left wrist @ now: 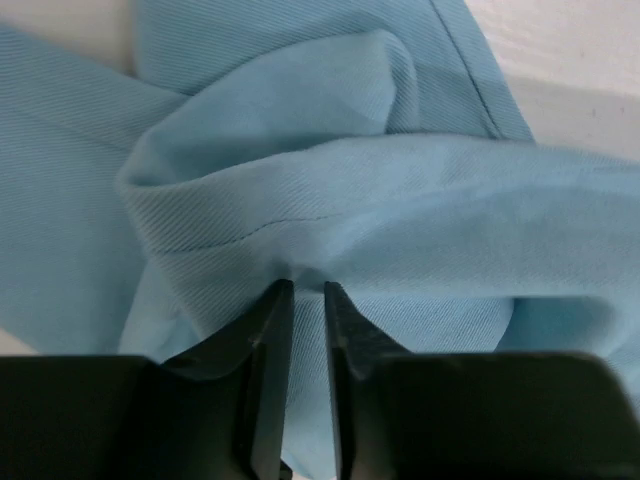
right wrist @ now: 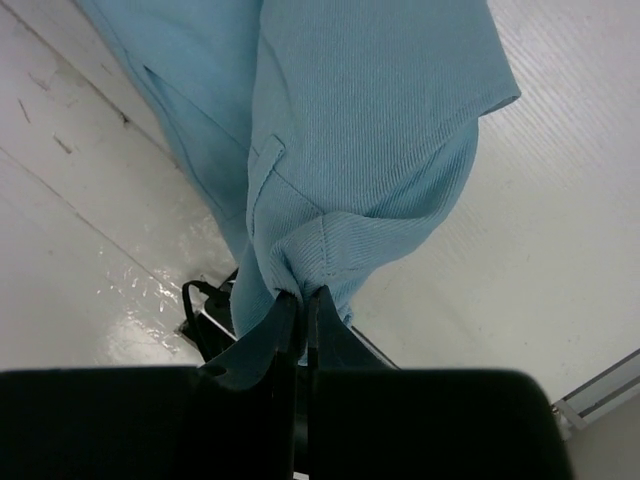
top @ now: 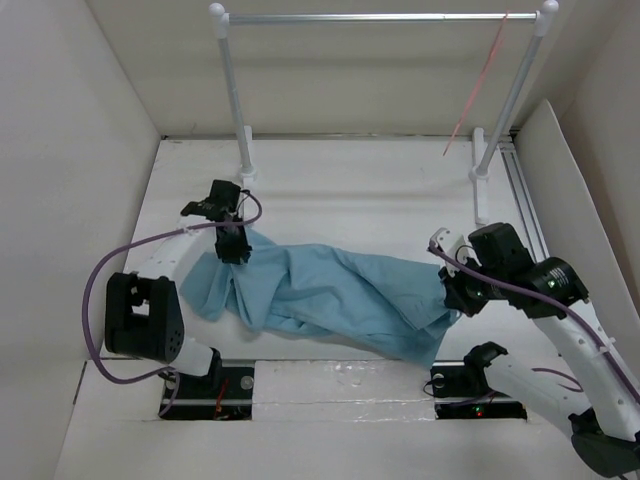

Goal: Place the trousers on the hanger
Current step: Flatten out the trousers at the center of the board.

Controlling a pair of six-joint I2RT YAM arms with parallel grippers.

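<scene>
The light blue trousers lie stretched across the table between my two arms. My left gripper is slightly open over a fold at their left end; in the left wrist view cloth fills the frame and shows between the jaws. My right gripper is shut on the right end, and the right wrist view shows bunched cloth clamped at the jaw tips, lifted off the table. The pink-red hanger hangs from the right end of the rail.
A silver rail on two white posts stands at the back. White walls close in the left, right and back. The arm bases sit at the near edge. A metal track runs along the right.
</scene>
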